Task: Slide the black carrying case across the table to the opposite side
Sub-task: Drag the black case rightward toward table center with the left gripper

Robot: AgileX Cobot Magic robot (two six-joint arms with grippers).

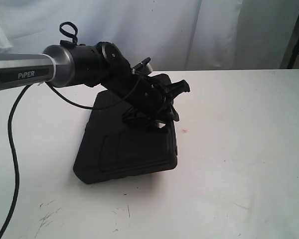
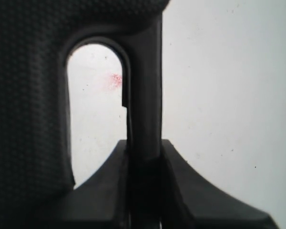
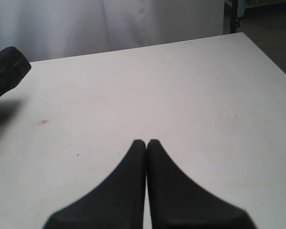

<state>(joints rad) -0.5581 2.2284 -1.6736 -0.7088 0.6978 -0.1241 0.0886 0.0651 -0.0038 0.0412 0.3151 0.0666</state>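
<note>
Case (image 1: 124,149) lies flat on table (image 1: 239,164), left of ctr in ext view. Its handle edge faces right. L gripper (image 1: 158,118) sits right on that edge, reaching in from upper left on L arm (image 1: 25,69), which has "PiPER" on its silver link. Black cable (image 1: 12,149) hangs off the arm toward the near-left table edge.

L wrist cam: textured case (image 2: 28,95) fills one side of the frame. Handle bar (image 2: 145,95) runs straight between the fingers (image 2: 105,191), both pads tight on it w/ no gap either side, so L gripper (image 2: 145,150) is clamped on the handle bar. Cutout (image 2: 93,109) beside the bar shows table (image 2: 229,71) through it, incl. red dot (image 2: 115,78). Ext view puts red dot (image 1: 183,131) on the table just beside the case's right edge.

R gripper (image 3: 146,143): fingers together, tips touching, nothing between them. It's above the table (image 3: 181,86). Red dot (image 3: 43,122) is off to one side. Dark block (image 3: 5,71) at the frame edge is well apart from the tips; can't tell if it's a case corner or part of the L arm.

Scuff marks (image 1: 47,216) on near-left table. White curtain (image 1: 164,30) behind.
</note>
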